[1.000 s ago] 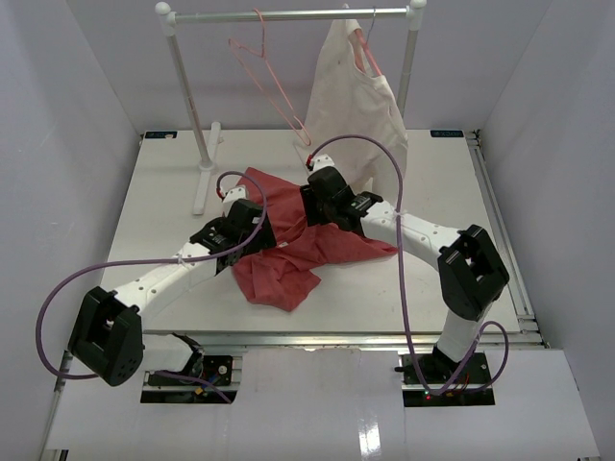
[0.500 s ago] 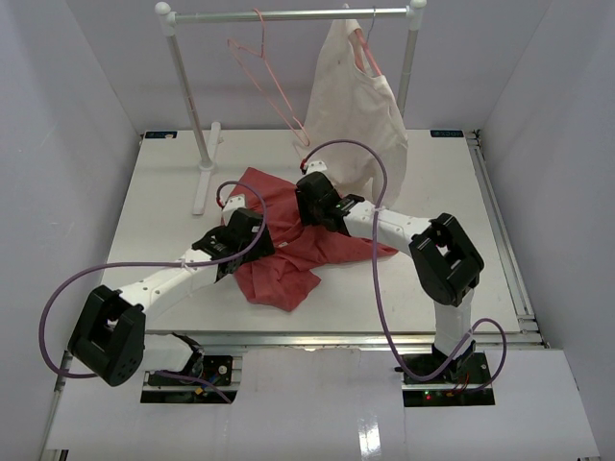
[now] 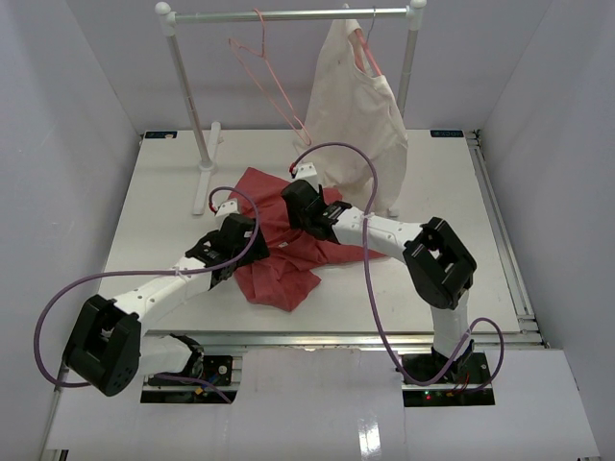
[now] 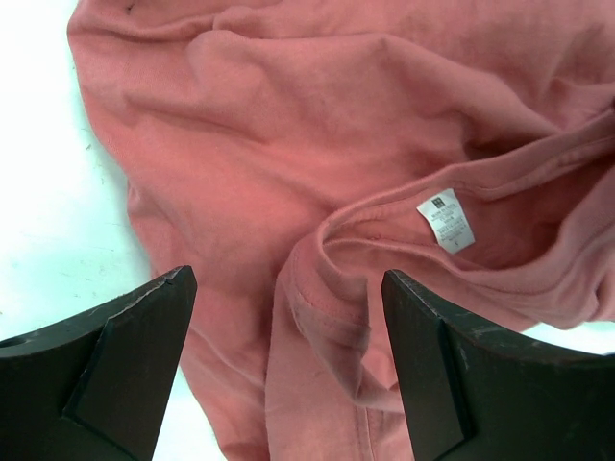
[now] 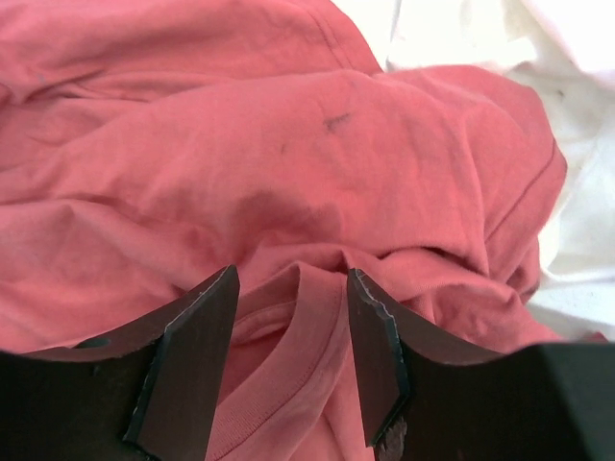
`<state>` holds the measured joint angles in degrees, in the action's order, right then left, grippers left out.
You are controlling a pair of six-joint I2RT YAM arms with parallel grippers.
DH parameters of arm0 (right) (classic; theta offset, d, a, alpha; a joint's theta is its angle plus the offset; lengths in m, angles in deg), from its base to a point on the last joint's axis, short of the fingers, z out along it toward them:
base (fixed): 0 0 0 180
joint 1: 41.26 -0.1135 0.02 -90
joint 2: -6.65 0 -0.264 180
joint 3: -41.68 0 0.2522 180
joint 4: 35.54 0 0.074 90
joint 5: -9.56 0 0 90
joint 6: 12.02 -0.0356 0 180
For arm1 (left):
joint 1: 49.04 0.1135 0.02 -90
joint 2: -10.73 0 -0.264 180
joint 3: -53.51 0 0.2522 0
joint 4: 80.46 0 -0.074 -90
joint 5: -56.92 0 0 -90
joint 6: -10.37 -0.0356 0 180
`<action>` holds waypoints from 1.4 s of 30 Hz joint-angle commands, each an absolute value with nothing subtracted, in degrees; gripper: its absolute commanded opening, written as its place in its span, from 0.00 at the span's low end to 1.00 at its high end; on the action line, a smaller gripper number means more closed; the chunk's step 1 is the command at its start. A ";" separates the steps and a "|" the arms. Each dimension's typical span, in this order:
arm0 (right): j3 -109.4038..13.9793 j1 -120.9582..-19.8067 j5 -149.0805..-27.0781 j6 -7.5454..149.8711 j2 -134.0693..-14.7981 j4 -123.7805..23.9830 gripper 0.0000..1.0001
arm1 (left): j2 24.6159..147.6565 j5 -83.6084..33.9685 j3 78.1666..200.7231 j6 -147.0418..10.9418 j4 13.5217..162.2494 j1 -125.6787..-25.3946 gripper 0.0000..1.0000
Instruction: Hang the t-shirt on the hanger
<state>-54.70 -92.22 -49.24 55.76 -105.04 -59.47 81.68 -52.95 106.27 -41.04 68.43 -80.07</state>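
The salmon t-shirt lies crumpled on the table. My left gripper hovers over its left part, jaws wide open, with the collar and its white label in front of them in the left wrist view. My right gripper is low over the shirt's middle, jaws open, with a fold of the ribbed collar lying between the fingertips. The bare pink wire hanger hangs on the rail at the back.
A clothes rail on two posts stands at the back of the table. A cream garment hangs from it on another hanger, its hem touching the table just behind my right arm. White walls close in the table on three sides.
My right gripper has moved slightly left over the shirt. My left gripper has shifted slightly toward the near side. The shirt has not visibly changed.
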 commanded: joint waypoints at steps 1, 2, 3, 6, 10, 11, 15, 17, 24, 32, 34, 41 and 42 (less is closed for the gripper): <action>-56.23 -92.82 -43.07 53.01 -106.71 -61.86 0.55 | 79.11 -51.68 105.66 -40.78 70.43 -79.71 0.89; -56.43 -93.00 -42.23 52.84 -107.16 -62.54 0.55 | 78.95 -51.53 105.68 -40.84 70.37 -79.71 0.89; -56.65 -93.23 -41.25 52.70 -107.65 -63.26 0.55 | 78.73 -51.40 105.68 -40.93 70.33 -79.71 0.89; -56.60 -93.79 -38.76 51.96 -108.43 -64.45 0.54 | 77.79 -51.66 105.30 -40.90 70.26 -79.71 0.89; -56.60 -94.20 -35.35 50.38 -108.84 -66.49 0.54 | 77.03 -51.89 104.98 -40.96 70.40 -79.71 0.89; -56.45 -94.28 -34.85 50.14 -108.81 -66.68 0.53 | 77.12 -51.89 104.98 -40.99 70.40 -79.71 0.89; -55.85 -94.69 -33.17 49.85 -108.32 -66.88 0.54 | 77.35 -51.63 104.98 -41.05 70.40 -79.71 0.89; -55.75 -94.89 -32.58 49.94 -108.03 -66.88 0.54 | 77.33 -51.63 104.89 -41.05 70.42 -79.71 0.89; -55.02 -94.96 -30.61 50.47 -106.67 -66.88 0.23 | 76.44 -51.89 104.63 -41.05 70.52 -79.71 0.89; -53.71 -94.96 -31.57 50.56 -105.24 -67.08 0.10 | 73.54 -50.33 104.54 -41.02 70.73 -79.71 0.89; -52.80 -95.20 -31.70 50.40 -103.53 -67.49 0.08 | 71.50 -49.48 105.19 -41.30 70.67 -79.71 0.88; -44.96 -97.58 -34.07 50.64 -92.76 -66.09 0.08 | 70.81 -44.65 116.71 -43.86 69.64 -79.71 0.91; -43.07 -97.91 -35.03 50.50 -91.41 -65.23 0.08 | 72.45 -44.15 120.04 -44.04 69.06 -79.71 0.91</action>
<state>-48.07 -96.19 -34.09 51.38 -99.85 -67.91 70.86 -48.10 109.35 -42.13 68.56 -79.95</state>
